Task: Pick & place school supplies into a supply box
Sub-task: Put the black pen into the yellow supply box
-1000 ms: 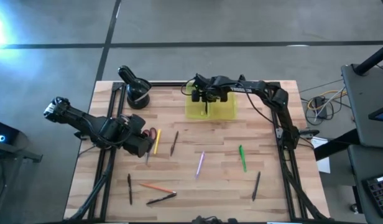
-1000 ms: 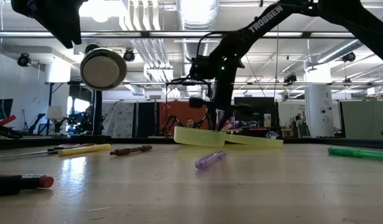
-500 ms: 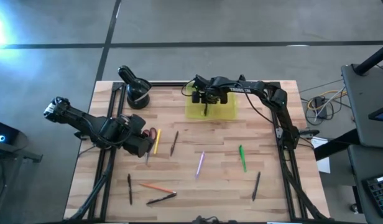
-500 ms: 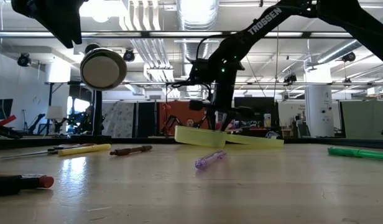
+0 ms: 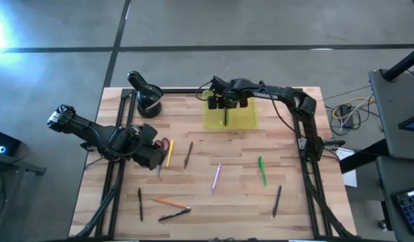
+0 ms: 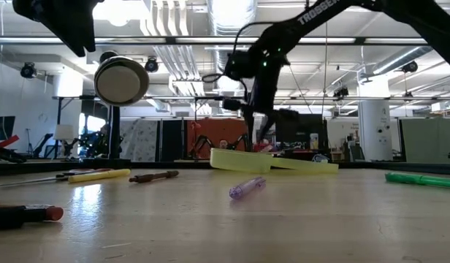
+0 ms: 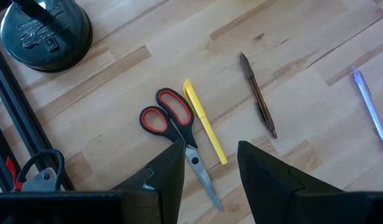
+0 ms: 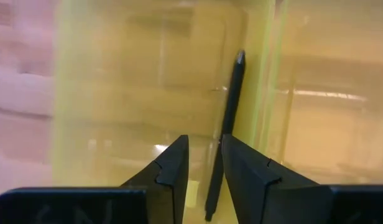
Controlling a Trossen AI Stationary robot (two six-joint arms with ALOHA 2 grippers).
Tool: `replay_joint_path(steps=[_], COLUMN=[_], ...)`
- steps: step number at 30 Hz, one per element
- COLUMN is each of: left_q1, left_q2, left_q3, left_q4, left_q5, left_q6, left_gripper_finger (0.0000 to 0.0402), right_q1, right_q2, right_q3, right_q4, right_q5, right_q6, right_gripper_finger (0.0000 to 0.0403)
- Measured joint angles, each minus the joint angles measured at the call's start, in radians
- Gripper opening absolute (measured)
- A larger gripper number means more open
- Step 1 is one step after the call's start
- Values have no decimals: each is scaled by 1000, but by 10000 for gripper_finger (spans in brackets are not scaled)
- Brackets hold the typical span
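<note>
The yellow supply box (image 5: pixel 242 119) lies open at the table's far middle. A black pen (image 8: pixel 232 99) rests flat inside it, beside the ridge between the two halves. My right gripper (image 8: pixel 204 142) hangs open just above the box (image 6: pixel 272 162) and over the pen's near end, touching nothing. At the table's left, my left gripper (image 7: pixel 210 168) is open above the red-handled scissors (image 7: pixel 173 121) and a yellow pen (image 7: pixel 204 121). Both lie flat on the wood.
A brown pen (image 5: pixel 188 154), a purple pen (image 5: pixel 216 177), a green pen (image 5: pixel 261 171) and a black pen (image 5: pixel 277 200) lie loose mid-table. An orange one (image 5: pixel 168 202) and two black ones lie near the front left. A black round holder (image 5: pixel 148 101) stands far left.
My right gripper has risen straight up out of the supply box and let go of the black pen. The pen stays flat in the box.
</note>
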Motion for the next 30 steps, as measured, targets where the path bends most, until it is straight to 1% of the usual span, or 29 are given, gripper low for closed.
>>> replay_joint_path(steps=[4,8,13,15,17,20,21,25,27,30], left_q1=[0,0,-7,-15,-28,-45,-52,-97,-126,-182], left_q2=[0,0,2,2,3,2,2,2,2,2], left_q3=[0,0,-5,-8,-20,-34,-42,-89,-117,-169], left_q4=[2,7,32,43,55,74,82,133,181,345], left_q5=[5,6,7,7,20,85,116,241,312,415], left_q6=[-1,-1,-5,-5,-5,-6,-6,12,60,157], left_gripper_finger=[133,133,133,133,133,133,133,133,133,133], right_q1=[17,50,131,169,206,255,272,331,352,374], right_q2=[-73,-154,-278,-332,-382,-455,-481,-572,-612,-668], right_q3=[-1,-2,-11,-17,-24,-48,-59,-109,-139,-191], right_q4=[-1,-2,-6,-7,-17,-21,-20,-25,-25,-24], right_q5=[19,17,13,-11,-75,-188,-207,-213,-211,-206], right_q6=[-47,-162,-298,-377,-448,-506,-512,-522,-525,-523], right_gripper_finger=[91,90,80,75,71,68,68,72,73,75])
